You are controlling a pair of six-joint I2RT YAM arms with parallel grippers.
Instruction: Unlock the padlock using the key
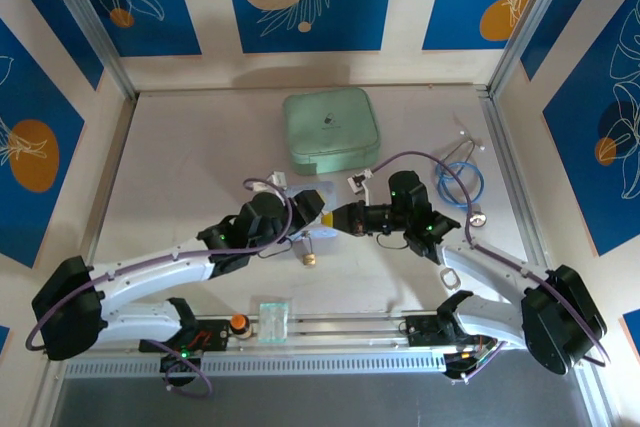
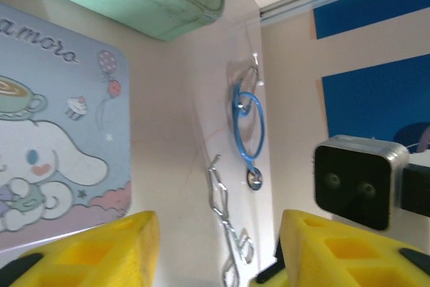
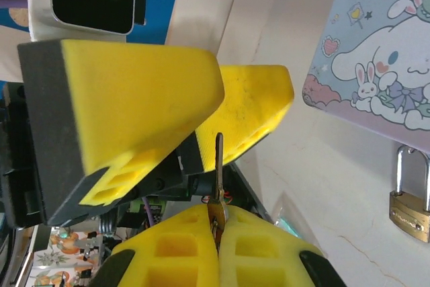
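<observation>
Right gripper: yellow foam jaws pressed together on the head of a very small, thin, pale metal key, blade pointing straight out past the tips.

Directly ahead and facing it, the left gripper: yellow foam jaws standing apart, nothing seen between them. In the right wrist view, key tip in front of the two foam wedges; touching or not, cannot tell.

Off to the right of the key in that view, flat on the pale counter: a tiny brass-gold padlock with a thin silver U-shaped shackle, both legs down in the body. Apart from both grippers. Shackle top hard by the edge of a lilac cartoon-printed tin; contact there impossible to tell.

From above, both grippers tip to tip at mid-counter, padlock on the near side just beside them.

Farther out:
- At the far middle of the counter, a mint-green square case with rounded corners.
- Toward the right side, a blue cable loop.
- Just beside the loop in the left wrist view, a thin silvery metal tool.
</observation>
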